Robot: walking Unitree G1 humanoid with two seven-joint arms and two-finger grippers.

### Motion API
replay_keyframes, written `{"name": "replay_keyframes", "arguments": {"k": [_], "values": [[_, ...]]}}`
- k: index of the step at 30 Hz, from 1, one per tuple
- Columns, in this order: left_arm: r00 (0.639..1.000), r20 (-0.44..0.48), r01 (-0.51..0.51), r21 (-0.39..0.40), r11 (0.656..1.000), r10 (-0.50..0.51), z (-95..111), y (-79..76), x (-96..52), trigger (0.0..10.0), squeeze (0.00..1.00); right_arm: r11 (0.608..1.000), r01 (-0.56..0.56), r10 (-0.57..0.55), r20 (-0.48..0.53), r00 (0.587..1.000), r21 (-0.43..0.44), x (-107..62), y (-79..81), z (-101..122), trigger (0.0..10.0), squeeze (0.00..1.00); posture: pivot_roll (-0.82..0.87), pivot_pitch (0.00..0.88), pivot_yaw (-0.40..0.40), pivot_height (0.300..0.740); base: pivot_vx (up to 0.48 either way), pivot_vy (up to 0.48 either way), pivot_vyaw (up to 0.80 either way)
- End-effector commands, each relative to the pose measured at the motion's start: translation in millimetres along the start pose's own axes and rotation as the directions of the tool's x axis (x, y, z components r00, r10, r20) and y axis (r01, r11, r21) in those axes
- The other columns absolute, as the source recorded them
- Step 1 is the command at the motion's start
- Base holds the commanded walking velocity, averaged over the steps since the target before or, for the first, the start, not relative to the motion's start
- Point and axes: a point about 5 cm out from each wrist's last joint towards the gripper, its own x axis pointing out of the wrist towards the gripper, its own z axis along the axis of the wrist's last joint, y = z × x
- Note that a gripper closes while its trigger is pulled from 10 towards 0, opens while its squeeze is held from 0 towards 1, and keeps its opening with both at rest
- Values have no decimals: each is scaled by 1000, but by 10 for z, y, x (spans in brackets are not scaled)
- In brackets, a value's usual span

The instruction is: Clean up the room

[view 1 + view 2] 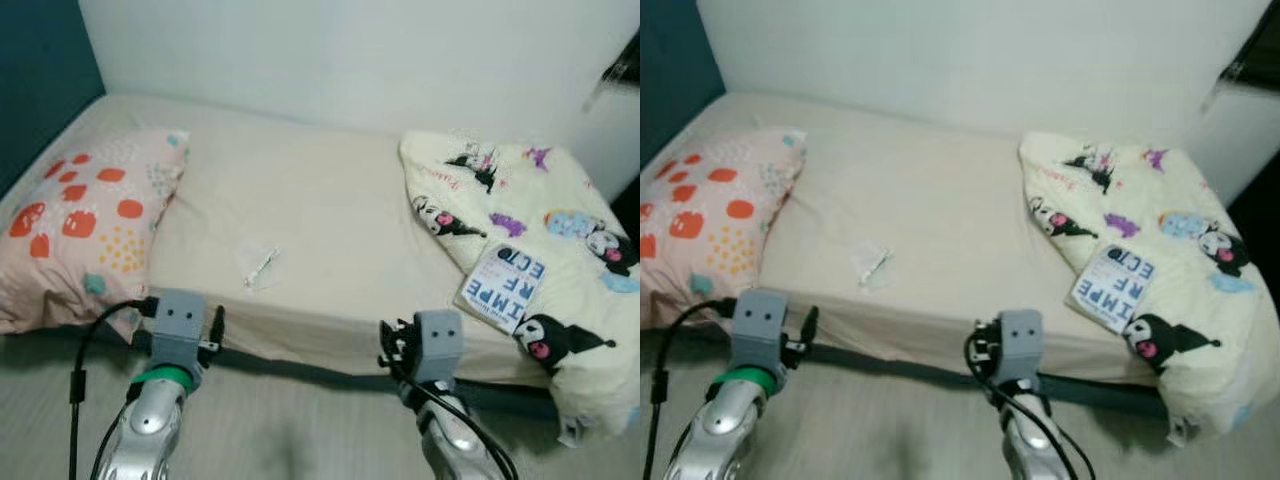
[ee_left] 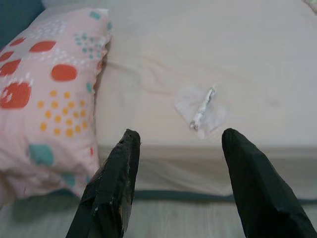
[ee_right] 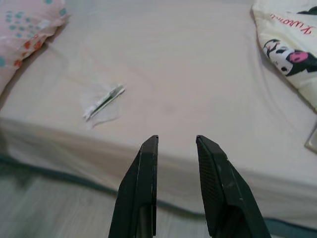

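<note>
Lying mid bed point(image 1: 330, 210): clear wrapper point(image 1: 258, 264). Left gripper point(image 2: 181, 144) jaws wide apart; right gripper point(image 3: 177, 144) slightly apart, both empty.

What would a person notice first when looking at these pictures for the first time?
Probably the bright bedding: a pink pillow with red and orange spots at the bed's left end, and a cream cartoon-print blanket bunched at the right with a book on it. Between them, a small clear wrapper lies on the bare sheet, beyond the open left pincer.

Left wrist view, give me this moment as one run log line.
left gripper: open, short of bed edge | wrapper: on sheet ahead | pillow: beside | right gripper: open, empty
</note>
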Motion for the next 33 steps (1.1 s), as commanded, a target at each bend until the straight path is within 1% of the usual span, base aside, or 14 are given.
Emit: {"name": "replay_keyframes", "arguments": {"k": [1, 16, 26, 27, 30, 33], "values": [[1000, -13, 17, -8, 1000, -17, -32, -48, -12, 10000, 0, 1000, 22, -22, -30, 999, 5, -23, -55, -59, 10000, 0, -14, 47, 17, 740, 420, 0, 0], [1000, -14, 28, -7, 1000, -28, -39, -63, -18, 10000, 0, 999, 38, -38, -42, 998, 10, -32, -77, -82, 10000, 0, -16, 50, 18, 740, 420, 0, 0], [999, -15, 38, -16, 999, -38, -46, -70, -13, 10000, 0, 998, 60, -60, -52, 997, 6, -31, -100, -92, 10000, 0, -17, 50, 18, 740, 410, 0, -748], [997, -24, 71, -16, 997, -72, -57, -98, -16, 10000, 0, 998, 67, -67, -57, 996, -6, -31, -112, -100, 10000, 0, -17, 50, 18, 740, 0, 0, 0], [996, -33, 86, -8, 996, -86, -64, -110, -16, 10000, 0, 998, 68, -68, -60, 996, -9, -27, -115, -103, 10000, 0, -15, 49, 17, 740, 0, 0, 0], [990, -45, 136, -2, 991, -136, -89, -154, -39, 10000, 0, 998, 67, -67, -63, 996, -14, -17, -116, -106, 10000, 0, -12, 49, 16, 740, 0, 0, 0]]}}
